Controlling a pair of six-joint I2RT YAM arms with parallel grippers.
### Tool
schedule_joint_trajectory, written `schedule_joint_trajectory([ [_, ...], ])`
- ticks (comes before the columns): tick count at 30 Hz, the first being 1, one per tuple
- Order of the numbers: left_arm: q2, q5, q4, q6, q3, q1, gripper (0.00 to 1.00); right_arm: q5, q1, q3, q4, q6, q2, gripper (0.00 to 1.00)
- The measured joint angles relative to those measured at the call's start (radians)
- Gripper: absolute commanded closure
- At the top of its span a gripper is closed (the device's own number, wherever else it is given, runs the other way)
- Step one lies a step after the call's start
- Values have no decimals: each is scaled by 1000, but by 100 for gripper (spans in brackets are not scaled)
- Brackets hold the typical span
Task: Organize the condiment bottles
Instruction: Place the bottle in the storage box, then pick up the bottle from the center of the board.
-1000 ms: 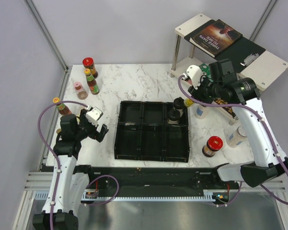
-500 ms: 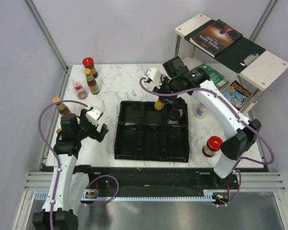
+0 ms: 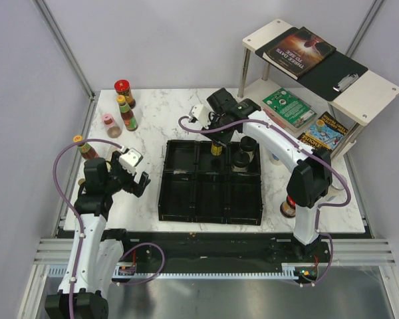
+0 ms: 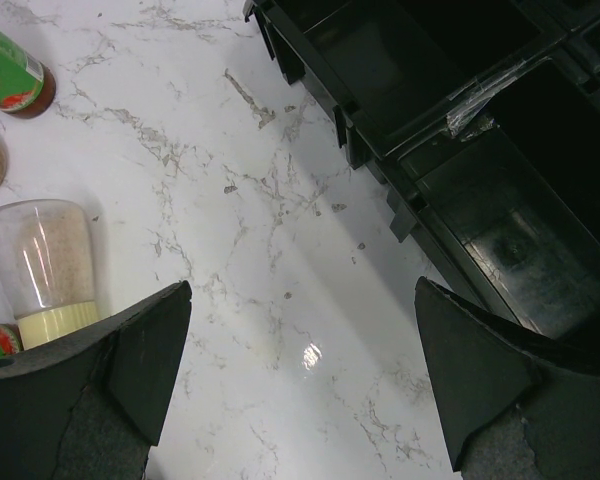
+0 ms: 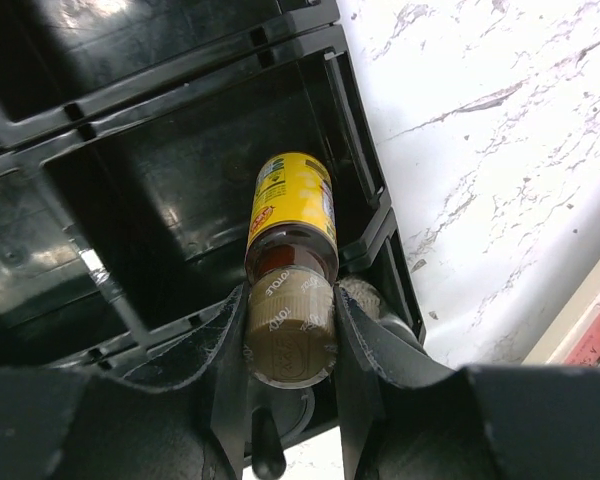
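Grips yellow-label bottle by its brown cap, clenched between fingers of right gripper. Hangs it straight below the pincer, label end down in the back middle compartment of black tray; resting on the floor or not, cannot tell. Has left gripper spread wide, released, above marble table beside tray, clear jar near one finger.

Yellow-labelled, tan-capped bottle — upright — in tray, back-middle compartment.
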Motion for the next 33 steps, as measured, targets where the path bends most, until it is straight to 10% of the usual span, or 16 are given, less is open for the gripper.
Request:
schedule_joint_trajectory([
  [7, 0, 0, 0, 2, 0, 4, 0, 19, -1, -37, 41, -1, 50, 87],
  [17, -1, 0, 0, 7, -5, 5, 0, 26, -6, -72, 90, -7, 56, 6],
  [33, -1, 0, 0, 8, -7, 5, 0, 38, -12, -68, 87, 6, -25, 2],
])
